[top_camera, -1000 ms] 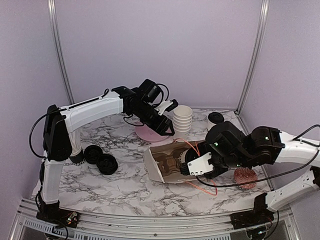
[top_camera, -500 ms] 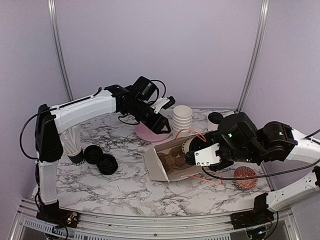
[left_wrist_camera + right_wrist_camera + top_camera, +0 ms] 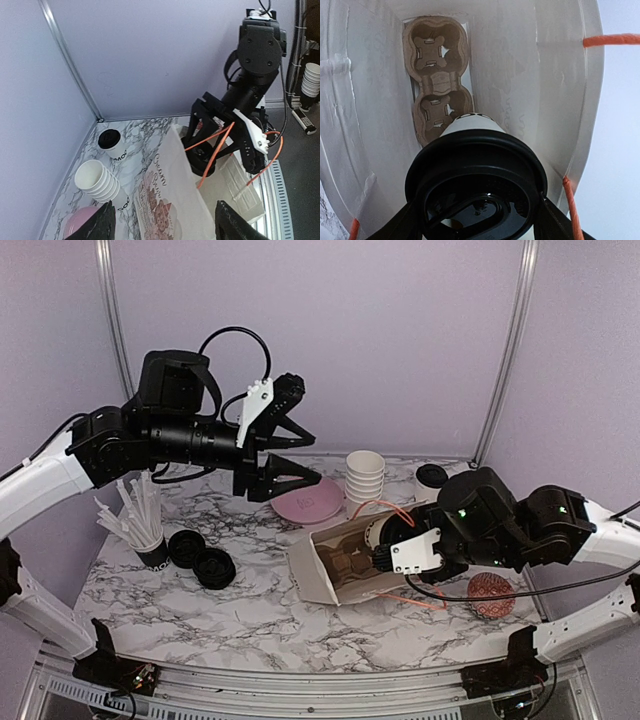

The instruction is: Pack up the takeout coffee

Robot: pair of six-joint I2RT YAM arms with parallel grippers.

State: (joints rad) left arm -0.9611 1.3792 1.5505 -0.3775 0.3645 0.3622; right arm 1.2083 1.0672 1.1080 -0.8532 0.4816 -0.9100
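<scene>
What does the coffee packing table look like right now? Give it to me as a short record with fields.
left gripper: open, up in the air, holding nothing
right gripper: shut on a lidded coffee cup, inside the bag
bag: lying on its side, cardboard carrier at its bottom, visible sockets empty
second lidded cup: upright at the back, right of the empty cup stack
loose lids: two, beside the straw cup

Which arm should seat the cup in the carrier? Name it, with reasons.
Right, most likely. The right fingers grip the lidded cup inside the bag, facing the cardboard carrier. The left fingers hang open and empty, high above the table.
</scene>
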